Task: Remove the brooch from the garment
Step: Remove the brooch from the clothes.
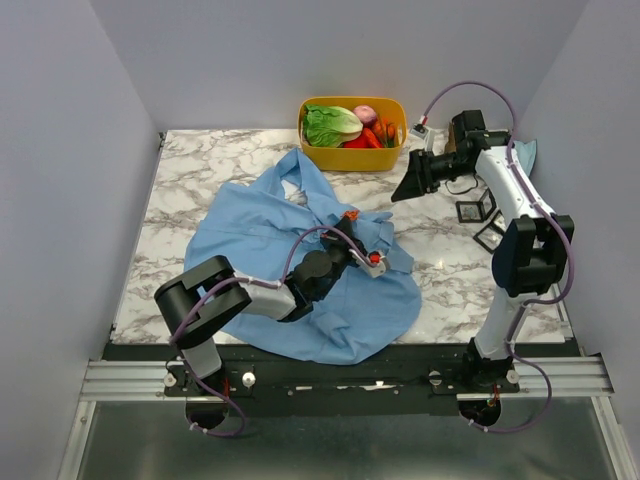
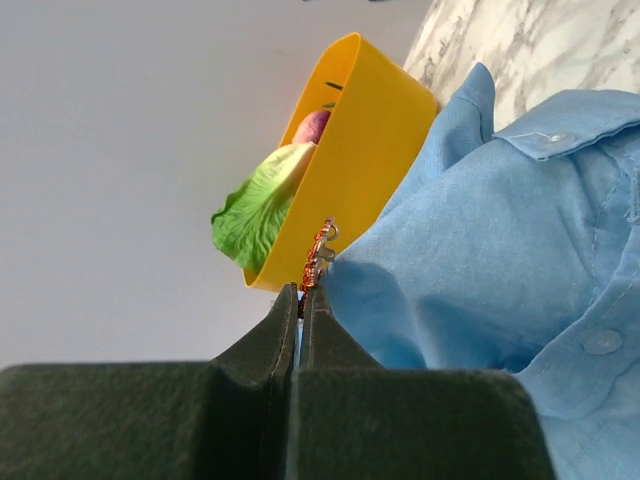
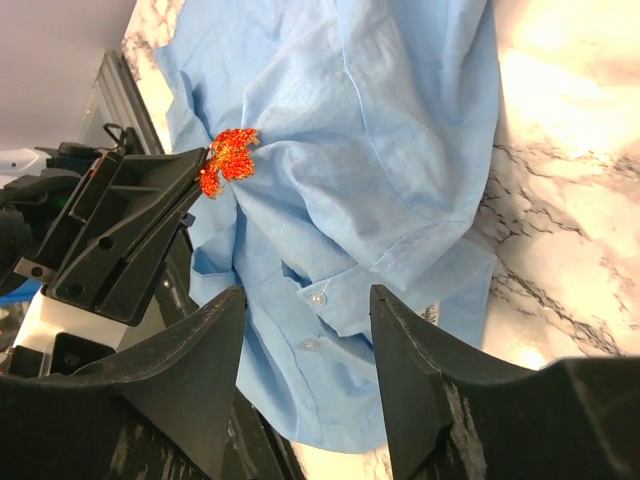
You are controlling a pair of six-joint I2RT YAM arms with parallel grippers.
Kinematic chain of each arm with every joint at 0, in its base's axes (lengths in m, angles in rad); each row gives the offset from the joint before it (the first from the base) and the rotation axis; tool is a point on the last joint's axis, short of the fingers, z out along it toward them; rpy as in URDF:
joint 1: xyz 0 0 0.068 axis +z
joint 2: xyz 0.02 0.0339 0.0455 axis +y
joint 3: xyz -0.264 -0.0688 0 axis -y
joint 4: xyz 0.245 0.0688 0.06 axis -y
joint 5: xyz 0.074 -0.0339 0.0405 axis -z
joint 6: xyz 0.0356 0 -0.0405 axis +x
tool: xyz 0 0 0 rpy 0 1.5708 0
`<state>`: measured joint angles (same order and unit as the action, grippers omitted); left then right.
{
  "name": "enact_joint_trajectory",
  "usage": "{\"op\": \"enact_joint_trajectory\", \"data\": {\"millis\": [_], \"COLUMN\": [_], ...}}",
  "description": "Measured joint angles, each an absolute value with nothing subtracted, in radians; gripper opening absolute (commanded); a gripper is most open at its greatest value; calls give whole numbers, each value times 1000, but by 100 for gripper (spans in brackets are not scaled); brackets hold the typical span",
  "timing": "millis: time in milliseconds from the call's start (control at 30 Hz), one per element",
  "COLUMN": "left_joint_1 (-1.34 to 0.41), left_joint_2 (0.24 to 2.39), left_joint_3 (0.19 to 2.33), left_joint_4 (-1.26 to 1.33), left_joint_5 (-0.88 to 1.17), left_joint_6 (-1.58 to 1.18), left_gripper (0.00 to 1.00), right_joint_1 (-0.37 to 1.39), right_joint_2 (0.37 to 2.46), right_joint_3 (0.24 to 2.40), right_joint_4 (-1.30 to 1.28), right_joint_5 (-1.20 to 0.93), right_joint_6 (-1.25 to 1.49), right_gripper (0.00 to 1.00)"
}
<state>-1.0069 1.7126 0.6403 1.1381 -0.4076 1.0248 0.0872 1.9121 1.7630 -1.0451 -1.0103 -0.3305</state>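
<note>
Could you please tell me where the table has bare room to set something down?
The table is bare in its far-left corner, left of the basket and beyond the shirt; along its left edge; and near right, between shirt and right arm. The far-right corner is crowded with small black squares.

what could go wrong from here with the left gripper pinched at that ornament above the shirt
1. The left gripper is shut right at the red-orange ornament, above where the shirt bunches up. Whether it pinches metal or cloth is unclear, so a pull may drag or tear the thin fabric.
2. The right gripper is open and off the cloth, so nothing pins the shirt down. The shirt could shift if the ornament dips and catches it.
</note>
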Motion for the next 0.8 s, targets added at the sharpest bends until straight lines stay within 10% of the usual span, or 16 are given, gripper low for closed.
{"op": "enact_joint_trajectory", "data": {"millis": [800], "left_joint_1": [-980], "left_joint_2": [1605], "left_joint_3": [935], "left_joint_4": [264], "left_joint_5": [-324], "left_joint_6": [590], "left_gripper": [0], "right_joint_1": [84], "right_joint_2": [1909], "right_joint_3": [1760], "right_joint_4": [-1040], "right_joint_5": [-979], "right_joint_6": [-342], "right_gripper": [61]}}
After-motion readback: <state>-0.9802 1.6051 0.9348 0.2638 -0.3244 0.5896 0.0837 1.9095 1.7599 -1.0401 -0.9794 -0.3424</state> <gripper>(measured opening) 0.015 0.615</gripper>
